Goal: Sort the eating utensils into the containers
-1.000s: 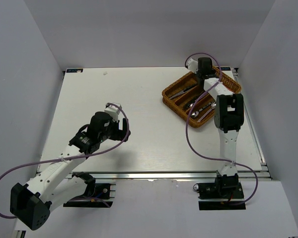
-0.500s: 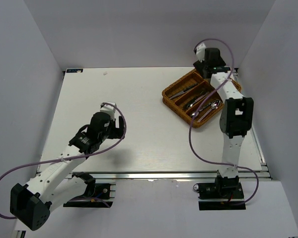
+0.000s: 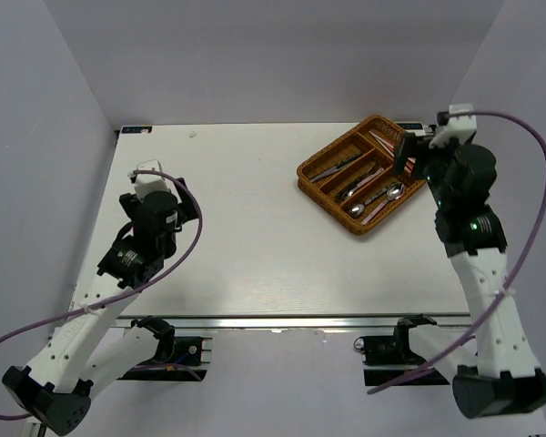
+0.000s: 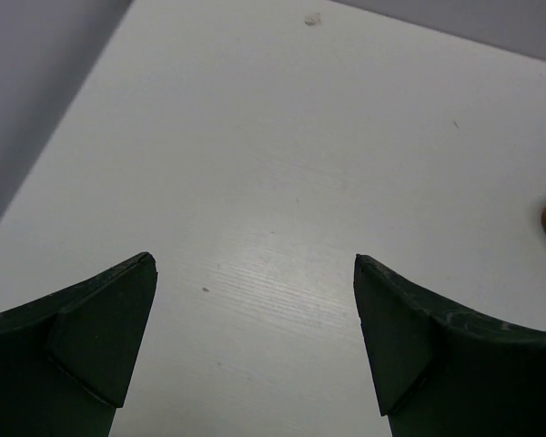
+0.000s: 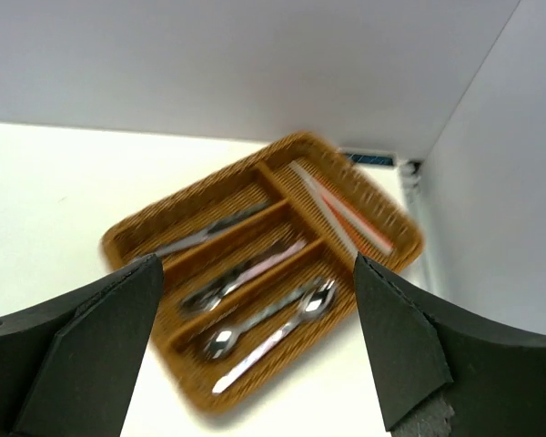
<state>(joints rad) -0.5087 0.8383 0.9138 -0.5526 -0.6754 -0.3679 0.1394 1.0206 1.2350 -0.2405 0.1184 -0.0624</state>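
Left end effector [image 4: 255, 264]: jaws spread wide and empty, hanging over the bare left side of the desk [image 4: 282, 137]. Closing here would catch only air.
Desk middle: no loose utensil shows in any view, so another search pass would likely be a wasted reach.
Wicker tray [image 3: 328, 205]: sits at the far right of the desk with all the visible cutlery inside. It looks light enough to slide or tip if its rim is bumped.
Contents: in the right wrist view, a knife [image 5: 200, 238] lies in the left compartment, forks [image 5: 241, 273] in the next, then spoons [image 5: 273, 319], and chopsticks [image 5: 341, 214] in the rightmost. Blur hides whether any piece is misfiled.
Right end effector [image 5: 255, 264]: wide apart and empty, raised near the tray's right corner. A low swing could clip the rim.
Purple cable [image 3: 528, 137]: hangs in a big loop that could snag.
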